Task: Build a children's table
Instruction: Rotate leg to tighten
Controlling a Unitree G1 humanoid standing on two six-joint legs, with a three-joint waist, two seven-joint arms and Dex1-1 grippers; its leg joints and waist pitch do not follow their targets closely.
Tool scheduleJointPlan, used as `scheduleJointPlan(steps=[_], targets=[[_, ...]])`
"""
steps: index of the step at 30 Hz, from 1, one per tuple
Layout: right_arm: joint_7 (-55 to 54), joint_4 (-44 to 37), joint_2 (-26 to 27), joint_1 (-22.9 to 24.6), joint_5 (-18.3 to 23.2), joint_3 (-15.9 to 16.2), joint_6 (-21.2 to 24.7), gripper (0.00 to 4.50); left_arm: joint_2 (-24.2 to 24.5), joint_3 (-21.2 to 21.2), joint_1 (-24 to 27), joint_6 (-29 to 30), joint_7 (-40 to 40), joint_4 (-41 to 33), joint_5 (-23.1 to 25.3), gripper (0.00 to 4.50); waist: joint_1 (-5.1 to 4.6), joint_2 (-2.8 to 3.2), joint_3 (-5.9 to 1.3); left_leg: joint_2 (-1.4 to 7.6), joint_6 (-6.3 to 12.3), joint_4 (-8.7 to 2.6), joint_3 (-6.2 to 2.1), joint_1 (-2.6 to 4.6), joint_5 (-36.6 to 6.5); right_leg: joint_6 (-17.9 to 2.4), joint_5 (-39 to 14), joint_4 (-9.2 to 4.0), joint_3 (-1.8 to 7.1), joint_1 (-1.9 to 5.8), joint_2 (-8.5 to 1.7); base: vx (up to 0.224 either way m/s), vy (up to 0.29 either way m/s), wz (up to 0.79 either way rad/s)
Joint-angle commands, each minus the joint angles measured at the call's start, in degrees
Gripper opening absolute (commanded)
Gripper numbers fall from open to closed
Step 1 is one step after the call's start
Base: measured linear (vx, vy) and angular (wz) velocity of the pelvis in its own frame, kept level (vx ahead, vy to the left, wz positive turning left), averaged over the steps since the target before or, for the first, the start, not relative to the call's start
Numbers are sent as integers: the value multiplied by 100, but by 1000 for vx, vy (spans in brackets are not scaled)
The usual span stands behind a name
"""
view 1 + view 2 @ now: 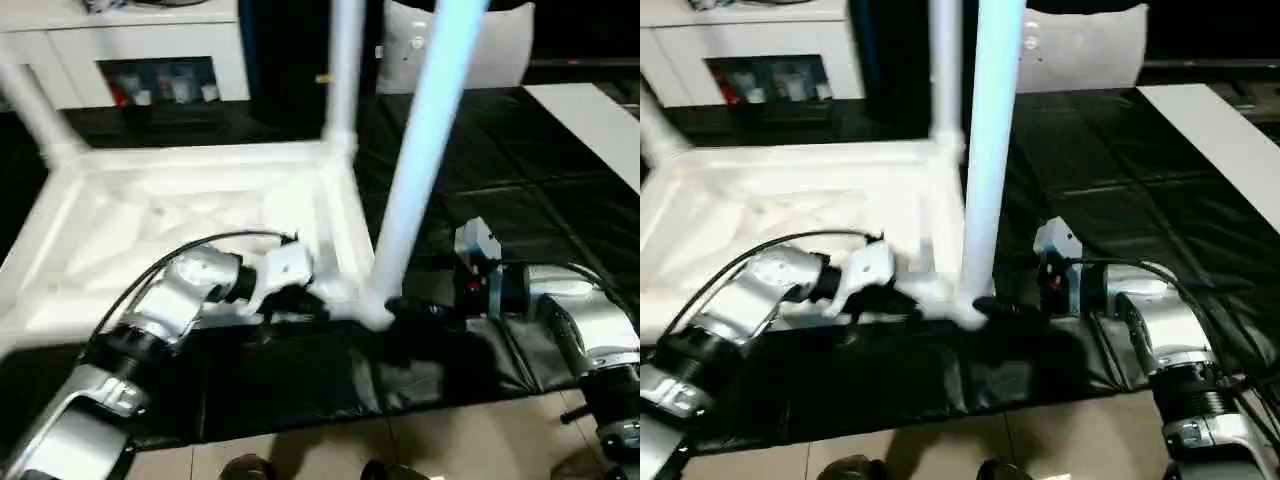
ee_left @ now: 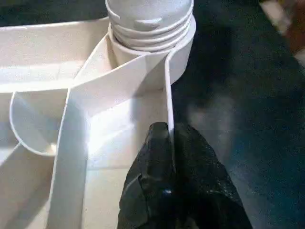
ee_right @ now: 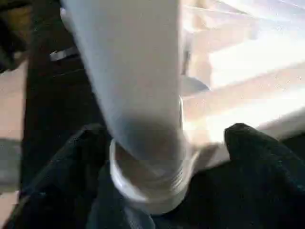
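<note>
The children's table top (image 1: 200, 225) lies upside down on the black-covered tabletop (image 1: 500, 180), its white ribbed underside facing up and legs standing in its corner sockets. The nearest leg (image 1: 420, 150), a long tapered white tube, rises from the near corner socket (image 2: 183, 43), where its threaded collar (image 2: 150, 26) sits partly screwed in; another leg (image 1: 343, 70) stands at the corner behind it, and a third (image 1: 35, 115) slants up from the far corner on the other side of the top. The left end effector (image 2: 169, 138) is pinched closed on the thin upright rim wall (image 2: 167, 95) of the table top, just beside the near corner socket. The right end effector (image 3: 167, 157) stands wide apart around the base of the nearest leg, one black finger (image 3: 257, 152) on each side of the collar, not clamping it. Beyond the table top stands a white glass-door cabinet (image 1: 150, 50); below the tabletop's near edge is a tan tiled floor (image 1: 450, 440).
</note>
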Motion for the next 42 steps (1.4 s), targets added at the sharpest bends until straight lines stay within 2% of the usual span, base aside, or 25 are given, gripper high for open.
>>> scheduleJointPlan(steps=[1, 5, 10, 14, 15, 17, 18, 22, 24, 26, 27, 29, 31, 32, 33, 34, 35, 36, 37, 38, 39, 40, 41, 42], targets=[[252, -30, -25, -24, 61, 90, -83, 381, 40, -399, 15, -225, -445, -161, 174, 0, -19, -27, -401, 407, 458, -407, -104, 65, -1050, -1104, -1659, -361, 443, 353, -478, 0, 0, 0], [452, -91, -3, -11, 146, 136, 34, 363, 81, -431, -4, -284, -514, -160, 225, 0, 0, -31, -400, 404, 428, -408, -104, 58, -1005, -1065, -1732, -369, 442, 363, -477, 0, 0, 0], [727, -126, -12, 2, 242, 240, 136, 305, 94, -428, -38, -352, -622, -123, 181, 0, 4, -45, -423, 395, 424, -395, -102, 52, -924, -1043, -1716, -365, 441, 375, -479, 0, 0, 0], [805, -129, 4, 57, 254, 296, 143, 281, 83, -444, -43, -365, -625, -118, 154, 0, 9, -48, -436, 397, 439, -389, -102, 53, -820, -1074, -1601, -345, 441, 372, -474, 0, 0, 0], [804, -105, 19, 50, 249, 297, 135, 258, 82, -445, -43, -362, -627, -116, 150, 0, 10, -50, -437, 393, 441, -386, -98, 50, -819, -1085, -1590, -346, 441, 374, -476, 0, 0, 0], [801, -55, 52, 37, 239, 297, 135, 258, 85, -447, -39, -361, -632, -109, 148, 0, 15, -52, -440, 387, 439, -383, -97, 44, -812, -1072, -1616, -347, 438, 381, -478, 0, 0, 0], [800, -23, 74, 30, 233, 304, 144, 233, 88, -449, -33, -363, -634, -100, 148, 0, 16, -54, -443, 388, 438, -383, -98, 46, -815, -1062, -1637, -349, 436, 381, -475, 0, 0, 0], [788, -119, 94, 97, 301, 329, 269, 208, 65, -412, -2, -198, -593, -108, 92, 0, 18, -59, -453, 387, 425, -380, -99, 45, -797, -1038, -1664, -348, 433, 386, -472, 0, 0, 0], [587, -237, 149, 191, 333, 263, 331, 203, 8, -343, 31, -4, -507, -144, 14, 0, 22, -86, -469, 395, 434, -376, -94, 50, -703, -1053, -1585, -329, 438, 385, -474, 0, 0, 0], [492, -279, 175, 224, 347, 227, 359, 199, -14, -317, 39, 66, -462, -159, -6, 0, 25, -77, -467, 395, 433, -377, -95, 49, -697, -1055, -1563, -328, 440, 383, -478, 0, 0, 0], [87, -518, 299, 369, 422, 142, 697, 197, -133, -222, 33, 301, -147, -170, 13, 0, 14, -80, -463, 395, 416, -383, -97, 51, -707, -1044, -1594, -339, 439, 387, -471, 0, 0, 0], [-267, -794, 413, 558, 429, 133, 953, 197, -302, -121, 1, 522, 302, -141, 88, 0, 15, -74, -446, 403, 362, -396, -99, 63, -812, -980, -1756, -369, 440, 375, -466, 0, 0, 0], [-925, -802, 617, 605, 160, 116, 1061, 197, -535, 29, -9, 895, 693, -210, 9, 0, 1, -84, -392, 357, 246, -416, -105, 89, -1172, -756, -2531, -488, 405, 375, -493, 0, 0, 0], [-1504, -695, 840, 556, -30, 33, 1094, 196, -725, 145, -13, 1206, 967, -285, -76, 0, -56, -64, -361, 311, 49, -395, -118, 186, -1596, -433, -3445, -633, 337, 340, -503, 0, 0, 0], [-1915, -614, 1038, 501, -89, -68, 1140, 196, -876, 215, -20, 1431, 1167, -344, -129, 0, -103, -60, -341, 280, -39, -368, -135, 234, -1798, -229, -3873, -727, 266, 306, -501, 0, 0, 0], [-1974, -607, 1069, 491, -91, -85, 1153, 195, -897, 223, -23, 1458, 1196, -348, -131, 0, -131, -57, -337, 265, -69, -350, -146, 262, -1903, -139, -4014, -767, 214, 295, -494, -59, 4, -2], [-2221, -575, 1197, 448, -99, -155, 1210, 195, -983, 254, -34, 1574, 1320, -366, -141, 0, -175, -48, -338, 253, -75, -344, -166, 257, -1976, -40, -4094, -806, 166, 313, -492, -58, 20, -9], [-2550, -518, 1388, 383, -97, -262, 1218, 194, -1102, 288, -62, 1667, 1518, -345, -113, 0, -264, -38, -345, 289, -91, -383, -225, 158, -2102, 122, -4024, -809, 78, 419, -477, -78, 43, -12], [-3121, -453, 1735, 270, -76, -436, 1341, 194, -1340, 371, -151, 1819, 1900, -244, -14, 0, -368, 53, -355, 387, -101, -420, -268, 226, -2506, 141, -3803, -847, 0, 416, -455, 0, 0, 0], [-3253, -430, 1798, 241, -101, -460, 1370, 194, -1398, 403, -176, 1860, 2002, -215, 0, 0, -433, 94, -366, 441, -112, -452, -300, 217, -2681, 90, -3549, -815, -23, 460, -460, 0, 0, 0], [-3665, -367, 1969, 165, -205, -519, 1416, 194, -1561, 495, -254, 1968, 2298, -138, 38, 0, -526, 110, -356, 558, -162, -566, -367, 127, -3075, 35, -3099, -668, 3, 550, -437, 0, 0, 0], [-3865, -338, 2041, 132, -267, -541, 1420, 194, -1634, 538, -290, 2014, 2437, -106, 54, 0, -556, 109, -348, 620, -236, -670, -395, 112, -3450, -28, -2787, -513, 98, 572, -427, 0, 0, 0], [-3984, -308, 2094, 107, -271, -575, 1438, 194, -1676, 562, -308, 2048, 2509, -98, 64, 0, -573, 82, -340, 587, -252, -673, -366, 159, -3551, -55, -2829, -542, 135, 524, -431, 0, 0, 0], [-4340, -219, 2255, 32, -276, -680, 1498, 194, -1799, 630, -360, 2149, 2716, -80, 97, 0, -611, 15, -333, 376, -266, -491, -279, 303, -3324, -80, -3431, -780, 109, 364, -528, 0, 0, 0]])
